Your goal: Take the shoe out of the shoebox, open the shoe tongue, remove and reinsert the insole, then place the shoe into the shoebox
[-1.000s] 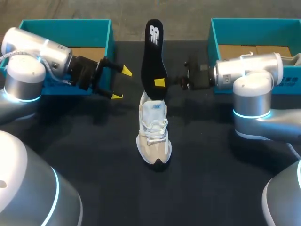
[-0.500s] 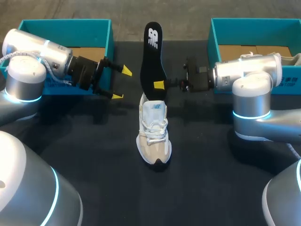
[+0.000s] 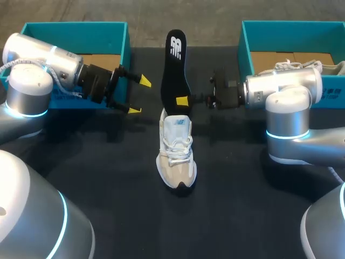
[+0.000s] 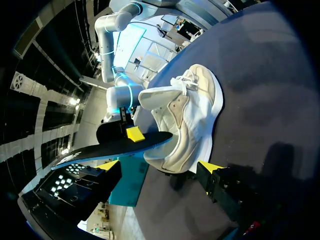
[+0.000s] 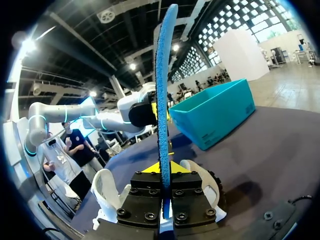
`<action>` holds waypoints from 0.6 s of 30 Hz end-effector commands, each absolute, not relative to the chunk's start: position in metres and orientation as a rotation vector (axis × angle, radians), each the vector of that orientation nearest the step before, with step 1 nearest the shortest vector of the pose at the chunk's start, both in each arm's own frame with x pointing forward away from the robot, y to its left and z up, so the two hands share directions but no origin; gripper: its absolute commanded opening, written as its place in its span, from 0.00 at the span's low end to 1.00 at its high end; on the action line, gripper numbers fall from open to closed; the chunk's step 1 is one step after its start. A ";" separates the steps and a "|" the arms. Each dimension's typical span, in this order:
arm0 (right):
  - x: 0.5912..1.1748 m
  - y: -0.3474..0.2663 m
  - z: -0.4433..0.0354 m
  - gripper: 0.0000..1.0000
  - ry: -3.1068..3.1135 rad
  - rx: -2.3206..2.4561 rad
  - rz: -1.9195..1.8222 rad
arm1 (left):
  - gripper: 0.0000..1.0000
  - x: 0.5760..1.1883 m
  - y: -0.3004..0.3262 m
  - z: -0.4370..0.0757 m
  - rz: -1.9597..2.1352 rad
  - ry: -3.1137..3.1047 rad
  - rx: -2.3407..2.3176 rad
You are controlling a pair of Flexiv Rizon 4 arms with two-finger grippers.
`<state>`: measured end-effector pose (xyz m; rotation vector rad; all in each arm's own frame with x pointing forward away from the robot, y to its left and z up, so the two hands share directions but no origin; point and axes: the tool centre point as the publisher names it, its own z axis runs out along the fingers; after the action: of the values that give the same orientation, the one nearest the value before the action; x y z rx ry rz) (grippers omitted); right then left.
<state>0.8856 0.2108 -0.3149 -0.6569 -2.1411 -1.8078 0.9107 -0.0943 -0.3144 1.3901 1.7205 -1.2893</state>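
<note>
The right gripper (image 3: pixel 182 101), clamped on the black insole (image 3: pixel 173 65), has dipped slightly, easing its lower end toward the beige sneaker's (image 3: pixel 176 154) opening; reinsertion appears to be starting. The left gripper (image 3: pixel 139 96) waits beside the sneaker, fingers spread.

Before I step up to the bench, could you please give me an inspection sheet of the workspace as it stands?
Surface: black table, bare around the shoe.
Job's things: pale shoe upright mid-table, toe toward the robot; black insole standing on end, its lower end at the shoe's opening; teal left shoebox and right shoebox at the far corners.
Clutter: a white laced item in the right shoebox, partly hidden, possibly a second shoe.
Grippers: left gripper open, beside the insole, touching nothing; right gripper shut on the insole's lower part.
Cables: a thin pale cable at the left arm's wrist.
Surroundings: a large hall, with people standing nearby.
</note>
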 end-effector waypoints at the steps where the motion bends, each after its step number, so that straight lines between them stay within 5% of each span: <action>1: 0.887 0.214 -0.307 0.00 -2.152 -0.643 -1.813 | 1.00 0.911 -0.094 -0.316 -1.290 1.718 1.391; 18: 0.891 0.209 -0.292 0.00 -2.169 -0.622 -1.780 | 1.00 0.911 -0.094 -0.316 -1.290 1.718 1.391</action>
<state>0.8926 0.2116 -0.2939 -0.6185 -2.1648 -1.7875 0.9107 -0.0943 -0.3144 1.3900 1.7205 -1.2893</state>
